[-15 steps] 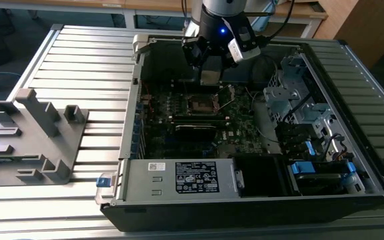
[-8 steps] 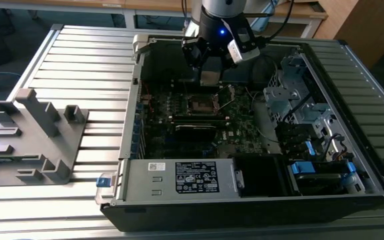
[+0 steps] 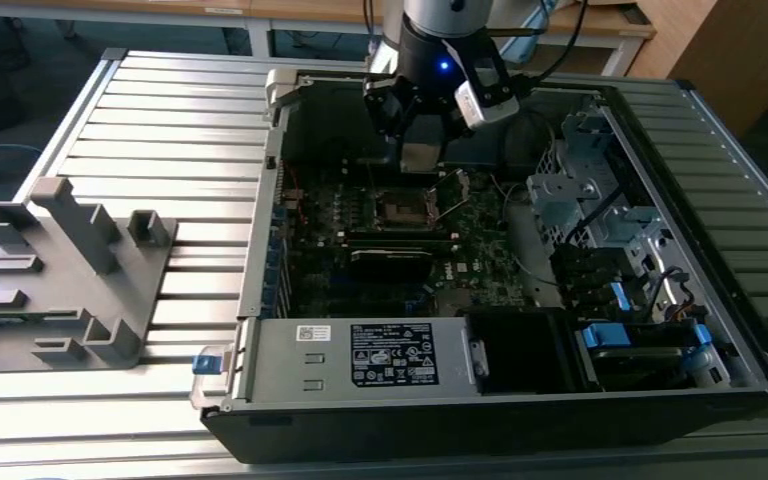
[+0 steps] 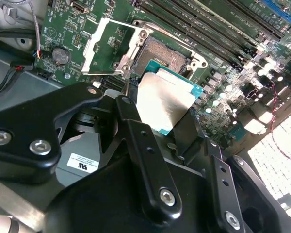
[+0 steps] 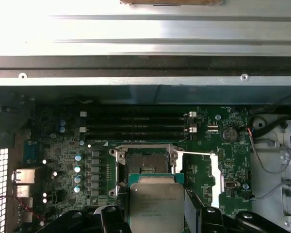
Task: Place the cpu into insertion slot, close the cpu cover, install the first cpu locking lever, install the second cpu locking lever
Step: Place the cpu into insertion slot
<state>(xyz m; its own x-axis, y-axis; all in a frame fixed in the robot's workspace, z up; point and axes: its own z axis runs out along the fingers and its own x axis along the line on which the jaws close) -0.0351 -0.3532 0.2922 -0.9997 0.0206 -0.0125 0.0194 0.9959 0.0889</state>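
Gripping the cpu [image 4: 165,99] by two opposite edges: gripper [image 4: 157,111] closed on it, black fingers [image 4: 136,128] pressed to either side, dull silver top facing the camera in both wrist views. Held just beside the insertion slot [image 4: 162,56], overlapping its near rim, not seated. Slot bare, contact field exposed.

Best read in the second wrist view: cpu cover [image 4: 109,46] open and clear of the slot, green board visible through its square cut-out; round coin cell [image 4: 60,56] near the cover.

Added by the first wrist view: memory slots [image 5: 136,124] in parallel rows beyond the slot, w/ the case wall [image 5: 145,80] behind them.

Added by the exterior view: whole computer case [image 3: 244,300] lying open on a slatted table [image 3: 157,120]; grey fixture [image 3: 51,270] well apart, toward the exterior view's left; arm [image 3: 431,30] reaching down into the case, gripper tip poised above the slot w/ a visible gap btwn them.

Hard to make out: locking levers, thin and lost among board parts; cpu in the exterior view, too small to separate from the gripper tip; cover's tilt angle. Cut off in both wrist views: rear part of the cpu, hidden behind fingers and gripper housing.
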